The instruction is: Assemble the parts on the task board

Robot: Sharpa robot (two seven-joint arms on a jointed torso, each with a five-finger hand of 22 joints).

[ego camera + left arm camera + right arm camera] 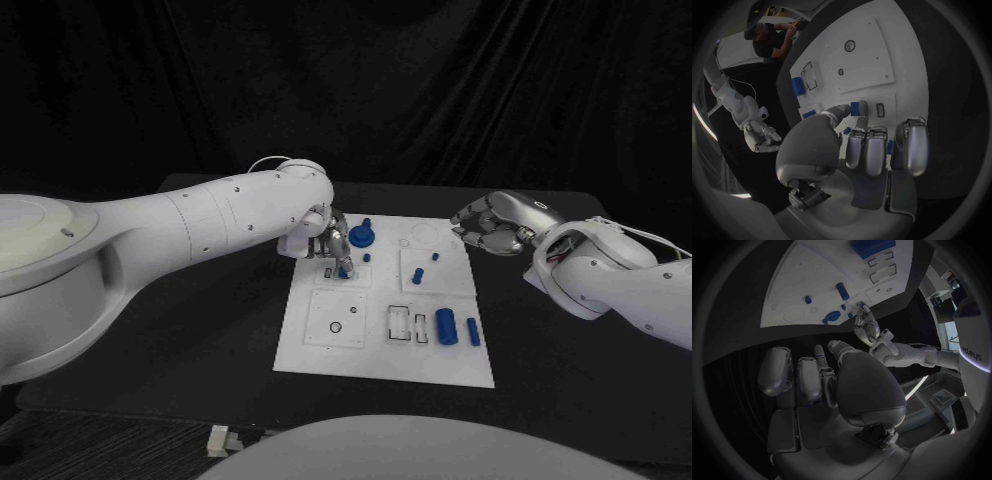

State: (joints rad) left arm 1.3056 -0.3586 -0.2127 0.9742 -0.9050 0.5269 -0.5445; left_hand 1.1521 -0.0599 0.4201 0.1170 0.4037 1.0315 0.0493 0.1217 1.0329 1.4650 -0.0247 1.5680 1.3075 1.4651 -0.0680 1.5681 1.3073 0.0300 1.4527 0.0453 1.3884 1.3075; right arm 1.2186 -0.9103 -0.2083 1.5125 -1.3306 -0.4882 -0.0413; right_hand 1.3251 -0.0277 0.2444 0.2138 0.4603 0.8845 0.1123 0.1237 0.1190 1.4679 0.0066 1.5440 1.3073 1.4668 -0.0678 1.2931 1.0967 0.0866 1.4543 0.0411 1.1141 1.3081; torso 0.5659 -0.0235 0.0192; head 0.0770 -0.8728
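Fingers (856, 108) pinching blue part (854, 108), left hand (320, 240) lowered

Left robot hand (320, 238) pinching, right robot hand (495, 224) curled.

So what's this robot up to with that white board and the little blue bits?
It is putting small blue pieces together on a white board in the middle of a black table. Its left robot hand is down at the far part of the board, pinching a small blue piece between thumb and a finger. The right robot hand hangs just off the board's far right corner with curled fingers, holding nothing. Other blue pieces, like a cylinder, lie on the board.
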